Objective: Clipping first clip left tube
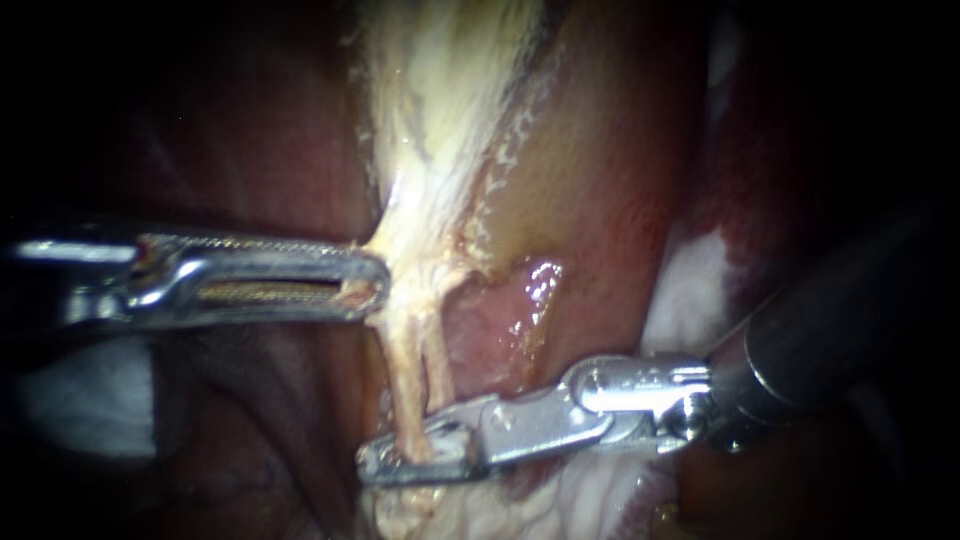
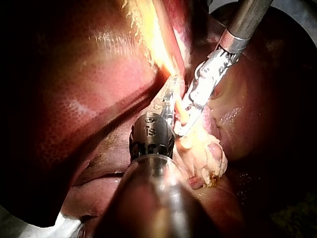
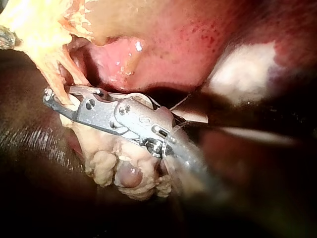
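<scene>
Because the thin, pale-tan left tube (image 1: 403, 385) is a soft, wet strand, I judge it light, limp and slippery. It would likely stretch or tear under a sideways pull. It hangs from the narrow end of the cream-yellow tapering band of tissue (image 1: 440, 130). Its twin, the equally thin right tube (image 1: 438, 365), leaves that same end just beside it.

My left instrument (image 1: 375, 288), with long slotted steel jaws, has them pressed together on the band's narrow end, just where the tubes leave it. That pinch draws the tubes taut away from the band.

My right instrument (image 1: 395, 455), with short hinged steel jaws, has them open around the left tube. They stand on both sides of it, well away from the band. The right wrist view shows the strand running down between them (image 3: 69, 101). I cannot tell whether the right tube is between them too.

The place to hold is across the tube's bare middle, squarely and without twisting, and clear of the band's frayed edge. The lumpy pale fat (image 3: 119, 168) beyond the tube's far end from the band would give no firm seat. The glossy red-brown liver (image 2: 89, 74) beside the band bruises easily, so I would keep steel off it.
</scene>
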`<act>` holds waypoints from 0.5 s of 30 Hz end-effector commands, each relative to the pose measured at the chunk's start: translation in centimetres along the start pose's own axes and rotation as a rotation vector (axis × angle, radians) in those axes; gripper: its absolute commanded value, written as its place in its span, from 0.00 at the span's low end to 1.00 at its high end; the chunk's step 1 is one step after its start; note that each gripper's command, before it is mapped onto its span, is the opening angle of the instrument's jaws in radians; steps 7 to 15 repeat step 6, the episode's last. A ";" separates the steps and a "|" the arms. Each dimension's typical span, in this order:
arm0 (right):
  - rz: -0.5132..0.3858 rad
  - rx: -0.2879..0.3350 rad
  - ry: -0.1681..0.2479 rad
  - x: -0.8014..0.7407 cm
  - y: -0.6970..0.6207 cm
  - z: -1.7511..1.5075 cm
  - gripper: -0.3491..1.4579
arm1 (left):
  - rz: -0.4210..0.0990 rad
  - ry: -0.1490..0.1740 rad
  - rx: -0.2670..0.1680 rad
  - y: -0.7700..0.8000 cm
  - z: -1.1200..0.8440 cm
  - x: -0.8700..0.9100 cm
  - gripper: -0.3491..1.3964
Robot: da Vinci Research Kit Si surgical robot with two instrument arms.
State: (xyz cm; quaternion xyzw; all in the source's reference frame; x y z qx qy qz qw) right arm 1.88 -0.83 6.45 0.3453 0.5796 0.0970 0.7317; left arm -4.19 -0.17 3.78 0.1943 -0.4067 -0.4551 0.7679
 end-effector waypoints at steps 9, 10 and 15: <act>0.002 0.001 0.000 0.00 0.00 0.00 0.00 | 0.000 0.000 0.001 0.01 0.00 0.00 0.00; 0.002 0.001 0.000 0.00 0.00 0.00 0.00 | 0.000 0.000 0.001 0.01 0.00 0.00 0.00; 0.002 0.001 0.000 0.00 0.00 0.00 0.00 | 0.000 0.000 0.001 0.01 0.00 0.00 0.00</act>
